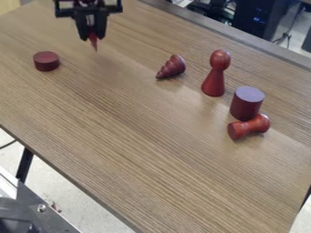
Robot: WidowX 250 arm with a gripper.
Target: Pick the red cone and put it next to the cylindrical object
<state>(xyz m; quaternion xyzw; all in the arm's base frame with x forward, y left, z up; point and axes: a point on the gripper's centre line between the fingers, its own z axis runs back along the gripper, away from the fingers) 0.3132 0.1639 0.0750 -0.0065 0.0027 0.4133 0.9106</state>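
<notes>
My gripper (92, 37) hangs over the far left part of the table, near the top edge of the camera view. It is shut on a red cone (93, 41), whose narrow tip points down below the fingertips; its upper part is hidden between the fingers. A dark red cylinder (246, 105) with a purplish top stands upright at the right, well away from the gripper.
A short red disc (46, 62) lies at the left. A ridged cone (173, 67) lies on its side near the middle, and a round-headed peg (214, 75) stands right of it. A spool-shaped piece (249, 127) lies just in front of the cylinder on the wooden table (139, 150).
</notes>
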